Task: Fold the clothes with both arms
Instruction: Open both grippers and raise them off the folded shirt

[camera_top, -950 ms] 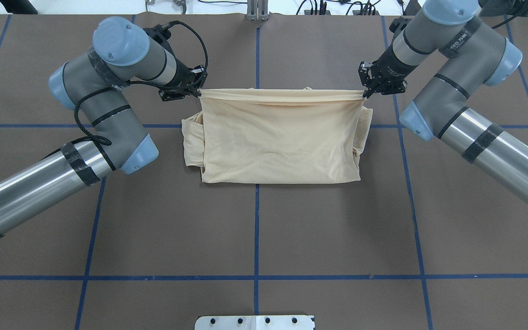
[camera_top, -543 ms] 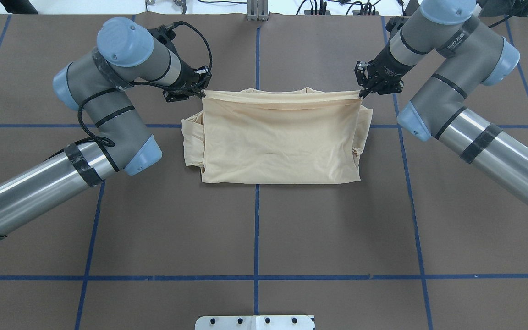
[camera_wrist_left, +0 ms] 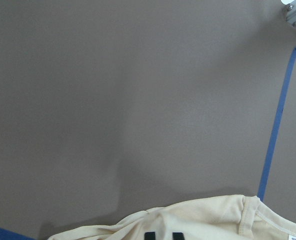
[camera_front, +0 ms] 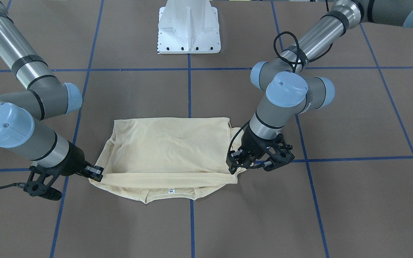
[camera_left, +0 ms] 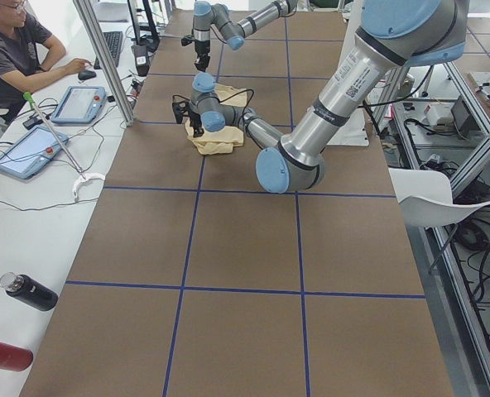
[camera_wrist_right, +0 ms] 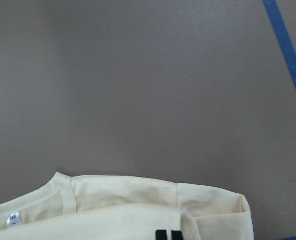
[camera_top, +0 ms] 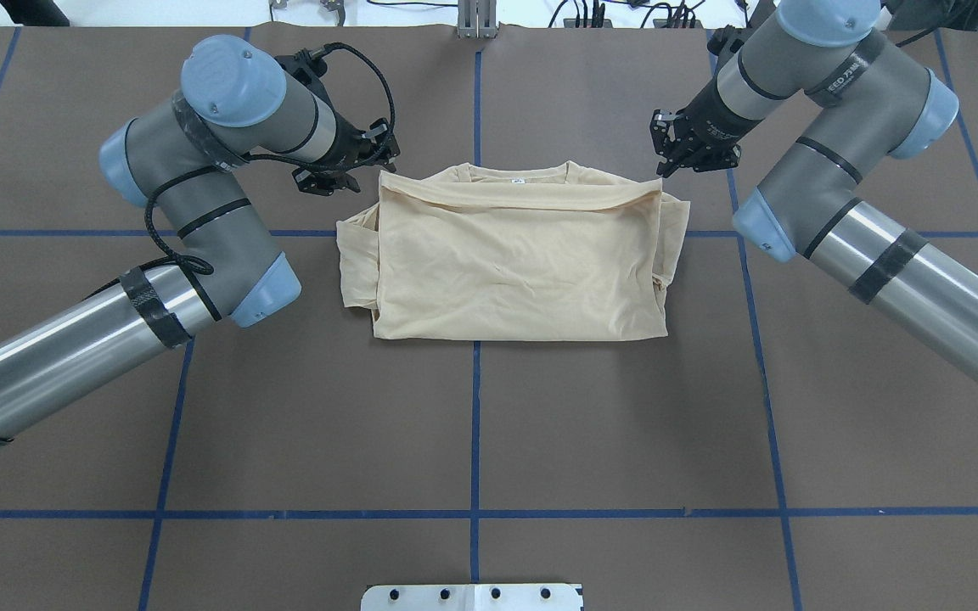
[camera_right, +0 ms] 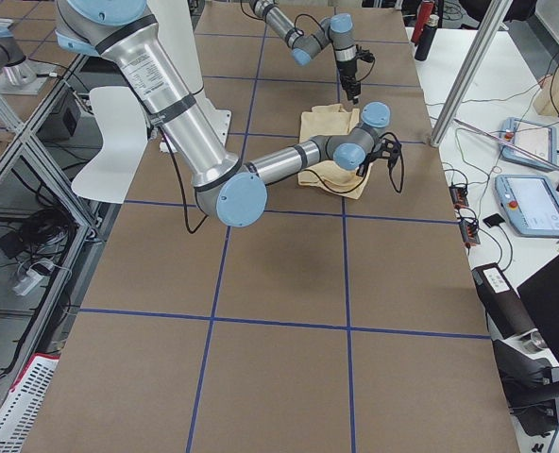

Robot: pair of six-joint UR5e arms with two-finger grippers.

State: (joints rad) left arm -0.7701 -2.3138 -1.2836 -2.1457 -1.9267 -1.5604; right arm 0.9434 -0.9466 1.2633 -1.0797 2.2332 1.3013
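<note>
The pale cream-yellow shirt lies folded into a rectangle on the brown table, also seen from the front. Its print is hidden. The collar and white neck label show at the far edge, beyond the folded-over layer. My left gripper hovers at the shirt's far left corner, and my right gripper at the far right corner. The left is half open, the right still nearly closed, and both look off the cloth, which lies slack. The wrist views show black fingertips just above the cloth.
The white pedestal base stands on the robot's side of the table. Blue tape lines cross the brown surface. An operator sits at a side bench holding tablets and bottles.
The folded-over edge, held taut between both grippers before, has dropped and now lies slack on the shirt, uncovering the collar. My left gripper has opened, my right one is just starting to open, and both have moved slightly away from the robot.
</note>
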